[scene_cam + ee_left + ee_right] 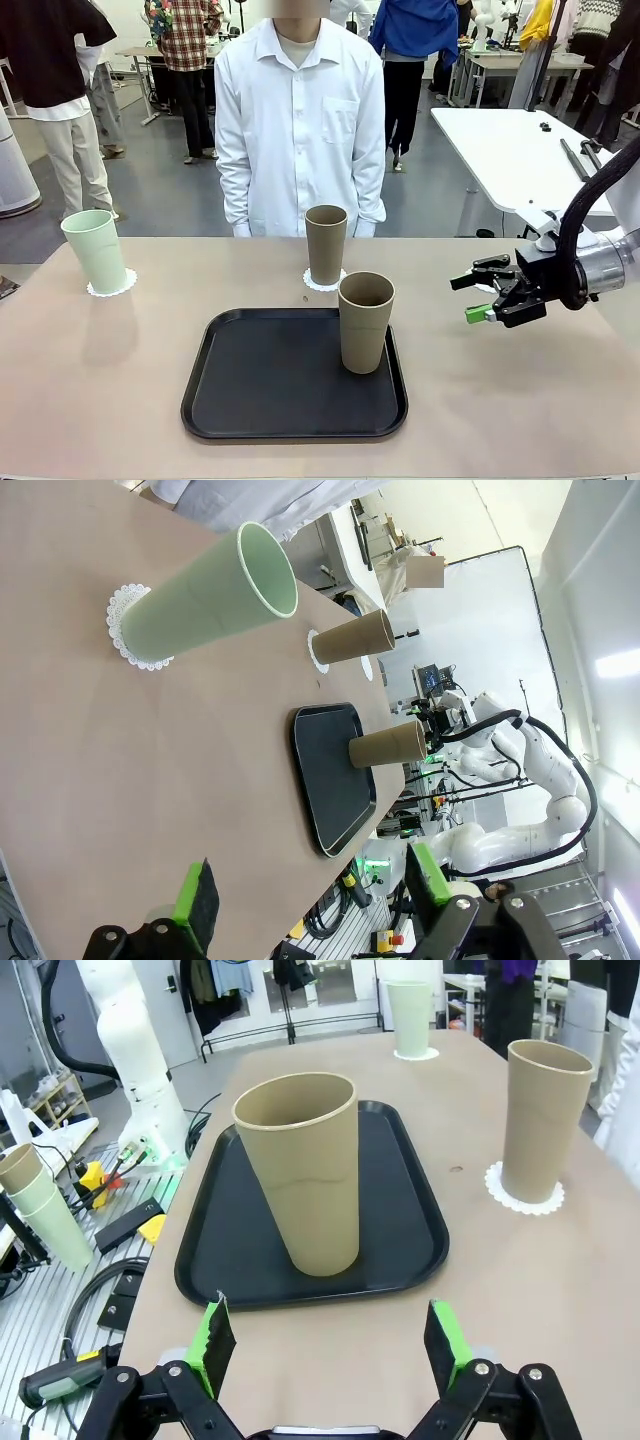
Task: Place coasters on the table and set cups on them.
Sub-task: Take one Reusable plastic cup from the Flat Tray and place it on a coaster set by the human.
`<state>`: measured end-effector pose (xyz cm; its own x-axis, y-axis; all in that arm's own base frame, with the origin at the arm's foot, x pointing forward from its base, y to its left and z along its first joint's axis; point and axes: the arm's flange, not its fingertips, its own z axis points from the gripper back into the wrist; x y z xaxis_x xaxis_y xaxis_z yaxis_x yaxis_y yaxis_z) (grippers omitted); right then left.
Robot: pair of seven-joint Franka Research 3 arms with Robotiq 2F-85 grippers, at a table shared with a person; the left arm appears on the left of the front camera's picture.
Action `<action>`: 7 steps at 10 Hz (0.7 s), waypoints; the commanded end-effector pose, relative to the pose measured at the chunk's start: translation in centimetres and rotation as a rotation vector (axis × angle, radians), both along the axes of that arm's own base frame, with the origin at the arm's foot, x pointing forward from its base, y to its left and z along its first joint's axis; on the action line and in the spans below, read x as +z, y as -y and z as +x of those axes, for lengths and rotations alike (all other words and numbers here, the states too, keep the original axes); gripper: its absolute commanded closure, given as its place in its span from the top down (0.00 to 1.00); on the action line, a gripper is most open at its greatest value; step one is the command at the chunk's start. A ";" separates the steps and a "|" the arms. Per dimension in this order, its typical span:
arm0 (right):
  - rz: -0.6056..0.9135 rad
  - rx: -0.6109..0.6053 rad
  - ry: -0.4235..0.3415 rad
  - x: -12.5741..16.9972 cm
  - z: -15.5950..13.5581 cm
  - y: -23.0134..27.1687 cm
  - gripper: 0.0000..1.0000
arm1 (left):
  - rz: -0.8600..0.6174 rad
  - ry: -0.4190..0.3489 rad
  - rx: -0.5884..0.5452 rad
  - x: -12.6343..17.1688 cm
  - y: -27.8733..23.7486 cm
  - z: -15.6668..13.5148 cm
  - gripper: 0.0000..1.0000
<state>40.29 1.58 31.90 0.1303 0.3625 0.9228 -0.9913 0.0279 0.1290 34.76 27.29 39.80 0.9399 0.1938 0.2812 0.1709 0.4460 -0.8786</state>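
A pale mint cup [95, 250] stands on a lacy white coaster [113, 288] at the far left of the beige table [90, 400]. A tan cup [326, 243] stands on a second coaster [322, 283] at the far middle, in front of the person. Another tan cup [366, 320] stands upright on the right side of the black tray [270, 385]. My right gripper [472, 295] hovers open to the right of that cup, facing it [305, 1175] with nothing between its fingers [213, 1335]. My left gripper [310, 890] is open above the table's left end, well short of the mint cup [215, 600].
A person in a white shirt [300, 120] stands at the far edge with arms down. A white table with tools [520, 150] lies at the back right. Spare stacked cups [40, 1210] sit below table level, beside the left arm's base [130, 1050].
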 end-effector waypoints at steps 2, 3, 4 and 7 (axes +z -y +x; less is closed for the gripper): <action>-0.014 0.015 -0.015 -1.0 0.0 -0.9 1.00 | -0.009 0.004 -0.004 0.2 -0.1 -0.2 1.00; 0.020 0.014 -0.007 -1.4 -0.1 -1.8 1.00 | -0.009 0.004 -0.004 0.2 -0.1 -0.2 1.00; 0.045 0.030 0.003 -1.9 0.0 -2.7 1.00 | -0.009 0.004 -0.004 0.2 -0.1 -0.2 1.00; 0.140 0.079 0.003 -3.2 0.2 -4.5 1.00 | -0.009 0.004 -0.004 0.2 -0.1 -0.2 1.00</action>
